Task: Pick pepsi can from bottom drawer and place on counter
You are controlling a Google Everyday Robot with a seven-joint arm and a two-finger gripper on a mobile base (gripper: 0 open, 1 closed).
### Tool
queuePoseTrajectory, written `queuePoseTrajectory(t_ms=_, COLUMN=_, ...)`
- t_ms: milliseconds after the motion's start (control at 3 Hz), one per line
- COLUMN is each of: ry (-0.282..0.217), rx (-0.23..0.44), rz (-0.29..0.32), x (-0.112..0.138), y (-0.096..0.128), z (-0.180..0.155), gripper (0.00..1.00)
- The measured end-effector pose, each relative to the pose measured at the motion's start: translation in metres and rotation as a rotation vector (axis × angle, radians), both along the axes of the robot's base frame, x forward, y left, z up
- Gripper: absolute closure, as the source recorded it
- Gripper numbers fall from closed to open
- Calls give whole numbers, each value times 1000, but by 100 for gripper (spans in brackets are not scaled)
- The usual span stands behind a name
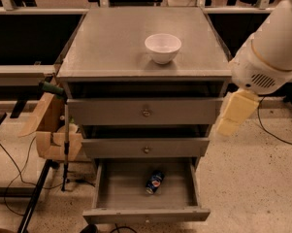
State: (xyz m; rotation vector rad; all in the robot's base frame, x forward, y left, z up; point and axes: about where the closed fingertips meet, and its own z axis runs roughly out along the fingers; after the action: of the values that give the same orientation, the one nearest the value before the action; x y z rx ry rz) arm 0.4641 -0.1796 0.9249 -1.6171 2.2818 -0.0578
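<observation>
The pepsi can [154, 182] lies on its side on the grey floor of the bottom drawer [121, 191], which is pulled open at the foot of the cabinet. The counter [111, 47] is the cabinet's flat grey top, with a white bowl [162, 47] on it right of centre. My gripper [236, 113], a cream-coloured piece under the white arm [271, 47], hangs at the cabinet's right side at the height of the top drawer. It is well above and to the right of the can and holds nothing that I can see.
Two closed drawer fronts with brass knobs [146, 112] sit above the open drawer. A cardboard box and a clamp stand [51, 130] are at the cabinet's left, with cables on the floor [9, 178]. Dark benches run behind on both sides.
</observation>
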Motion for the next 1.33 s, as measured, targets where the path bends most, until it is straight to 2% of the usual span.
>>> queuePoseTrajectory(t_ms=333, ry=59, rx=35, rz=-99, x=21, y=22, z=-51, gripper=0)
queuePoseTrajectory(t_ms=667, ry=176, rx=120, rz=-263, x=38, y=33, z=-109, gripper=0)
queuePoseTrajectory(t_ms=1000, ry=213, rx=151, rz=-370, x=40, y=34, z=-119, gripper=0)
queuePoseTrajectory(t_ms=1333, ry=213, rx=151, rz=-370, x=40, y=34, z=-119, gripper=0)
